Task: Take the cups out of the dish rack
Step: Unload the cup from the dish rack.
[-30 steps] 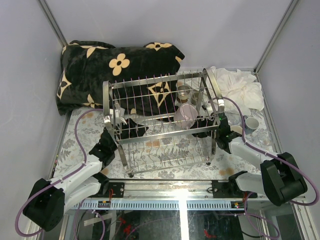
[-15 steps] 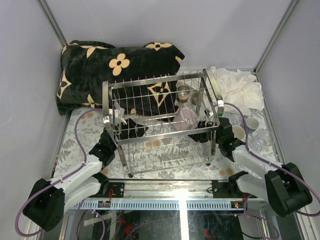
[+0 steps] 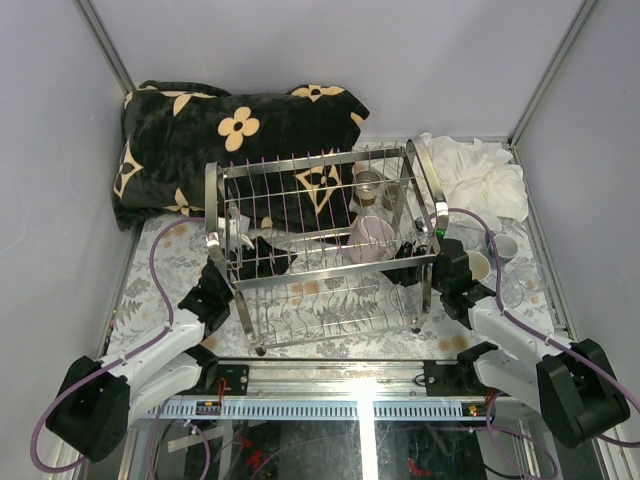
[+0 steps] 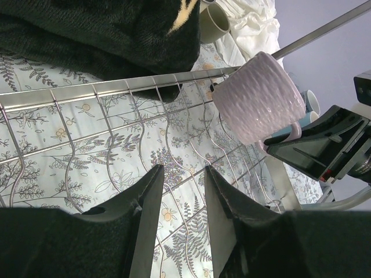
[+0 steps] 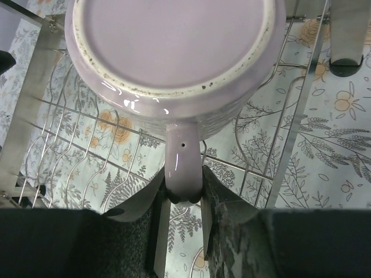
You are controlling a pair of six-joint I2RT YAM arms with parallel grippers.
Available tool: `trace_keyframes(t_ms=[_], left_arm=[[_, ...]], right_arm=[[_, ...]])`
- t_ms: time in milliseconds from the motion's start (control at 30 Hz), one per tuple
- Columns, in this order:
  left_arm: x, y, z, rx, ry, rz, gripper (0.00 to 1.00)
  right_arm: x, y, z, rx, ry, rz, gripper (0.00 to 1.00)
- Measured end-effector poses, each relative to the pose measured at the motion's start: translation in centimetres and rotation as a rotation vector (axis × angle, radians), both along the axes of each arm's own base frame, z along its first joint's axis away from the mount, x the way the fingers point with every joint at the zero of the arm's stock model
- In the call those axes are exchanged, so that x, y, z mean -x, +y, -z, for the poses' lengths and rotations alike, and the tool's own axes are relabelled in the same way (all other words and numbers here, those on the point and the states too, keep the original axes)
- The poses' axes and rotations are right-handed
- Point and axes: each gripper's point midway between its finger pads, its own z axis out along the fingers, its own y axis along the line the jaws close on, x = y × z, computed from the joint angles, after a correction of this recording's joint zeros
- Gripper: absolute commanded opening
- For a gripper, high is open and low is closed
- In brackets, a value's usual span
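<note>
Right gripper [image 5: 184, 196] was clamped on the handle of a pink-mauve ribbed mug [image 5: 174, 52], with one finger on each side of the handle. That mug lay tipped on its side, its base turned toward the gripper, over the wire floor of the dish rack's upper tier near the rack's right end. Left gripper [image 4: 181, 200] reached in at the rack's left end, its fingers a narrow gap apart with nothing between them. The chrome wire dish rack [image 3: 330, 270] stood in the middle of the tabletop [image 3: 150, 270], which was covered in a leaf-and-flower print. Farther back, at the rack's right end, sat beige cups [image 3: 372, 183]. Outside the rack, near the tabletop's right edge, stood a cream cup [image 3: 478, 264] and a light blue mug [image 3: 503, 246]. A crumpled white cloth [image 3: 480, 170] lay in the far right corner. A black blanket with cream flowers [image 3: 230, 125] filled the far left corner.
</note>
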Motion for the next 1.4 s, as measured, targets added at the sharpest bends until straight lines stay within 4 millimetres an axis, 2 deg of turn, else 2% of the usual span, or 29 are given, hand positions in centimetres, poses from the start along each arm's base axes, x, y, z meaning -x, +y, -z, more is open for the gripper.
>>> trace_keyframes(t_ms=[600,1400], left_arm=[[-0.1,-0.1,0.0,0.001,-0.002,0.001,0.34],[-0.2,0.0,0.1,0.001,0.000,-0.001,0.34]], right_arm=[[-1.0,-2.4,0.3,0.116,-0.049,0.101,0.00],[-1.8,-2.0,0.7,0.147,-0.053,0.098,0.00]])
